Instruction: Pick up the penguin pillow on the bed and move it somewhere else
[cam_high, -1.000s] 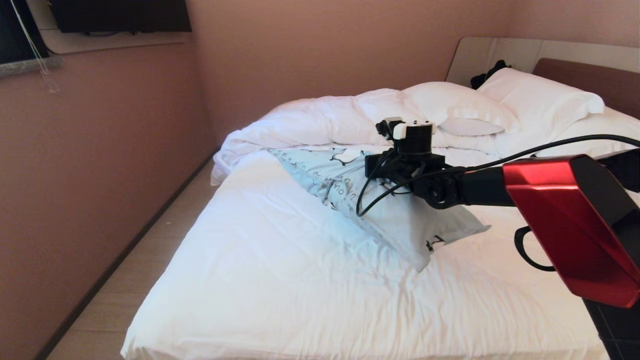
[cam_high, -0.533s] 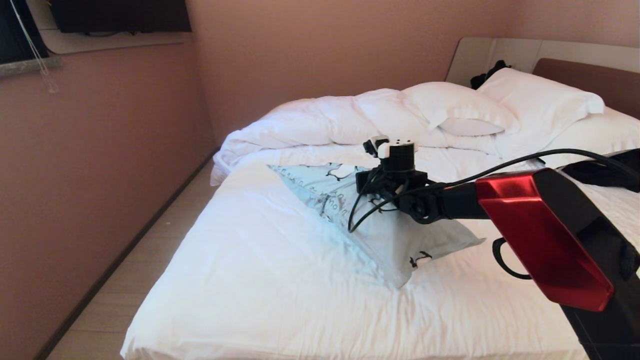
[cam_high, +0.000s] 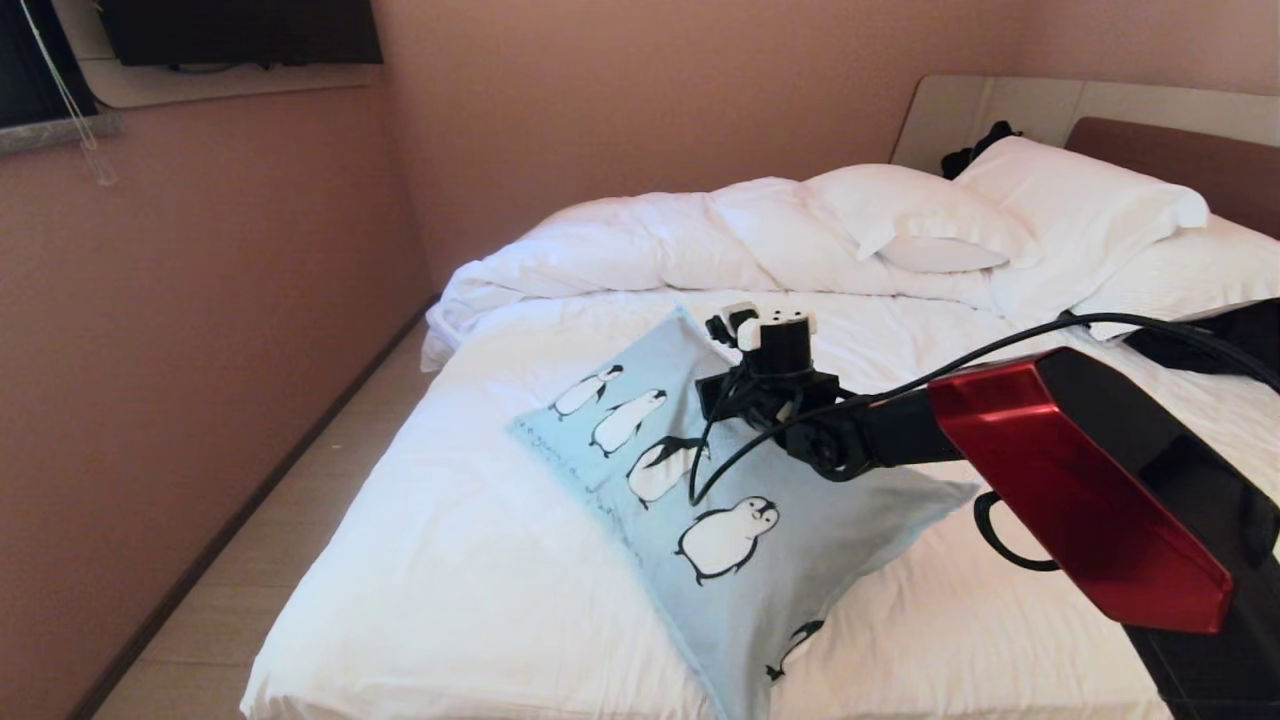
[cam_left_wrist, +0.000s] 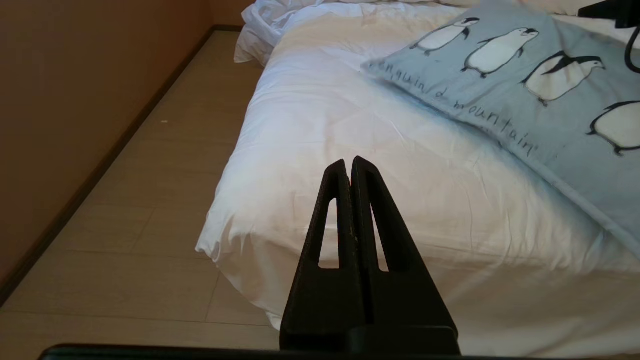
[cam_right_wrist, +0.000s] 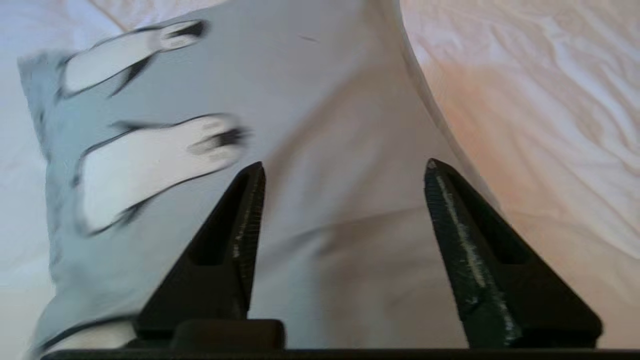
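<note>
You had the penguin pillow (cam_high: 700, 510) lying flat, print side up, on the bed (cam_high: 480, 600) near the foot edge, one corner reaching that edge in the head view, well apart from the white pillows (cam_high: 1060, 200) and bunched duvet (cam_high: 650, 240) at the headboard end. The move looked basically done: pillow down on the sheet, nothing held. What's left, judging by this, was just pulling the arm clear. Your right claw (cam_right_wrist: 345, 170) hung just above the pillow's far edge, fingers spread apart with only fabric showing between them, no grip. The right arm (cam_high: 1080, 480) reached out over the bed from the right side, wrist angled down at the pillow. Your left claw (cam_left_wrist: 350, 165) was parked off the foot corner of the bed, fingers pressed together, empty.
</note>
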